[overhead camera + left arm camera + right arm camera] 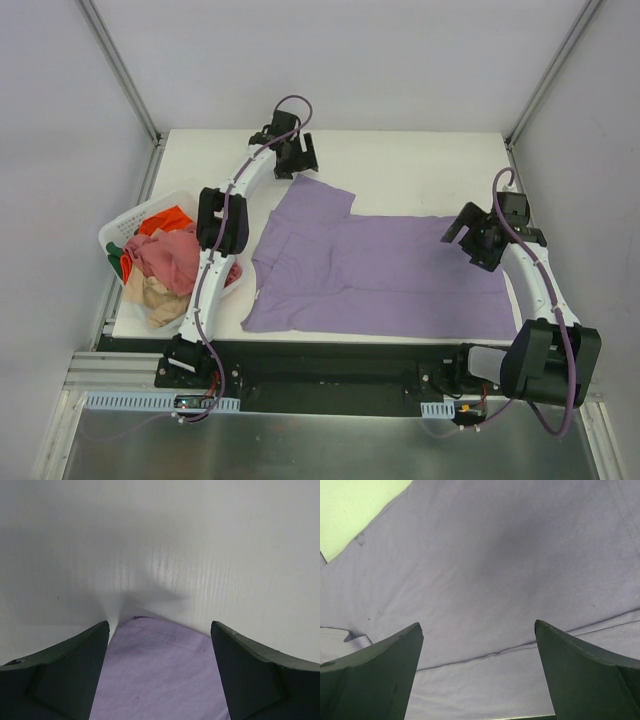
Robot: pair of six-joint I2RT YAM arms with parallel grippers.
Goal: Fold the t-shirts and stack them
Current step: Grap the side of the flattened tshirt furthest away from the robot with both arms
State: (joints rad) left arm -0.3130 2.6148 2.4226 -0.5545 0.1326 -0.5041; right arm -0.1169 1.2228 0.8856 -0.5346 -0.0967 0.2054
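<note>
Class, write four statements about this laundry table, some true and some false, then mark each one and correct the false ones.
1. The purple shirt lies spread on the table. True.
2. The basket is empty. False: it holds pink, orange and beige clothes.
3. The left gripper is clamped on cloth. False: its jaws stand open above the shirt's sleeve.
4. The right gripper is open over the shirt. True.

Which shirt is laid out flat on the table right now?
The lavender t-shirt, spread flat on the table. The pink shirt, orange-red shirt and beige shirt sit bunched in the white basket at left.
</note>
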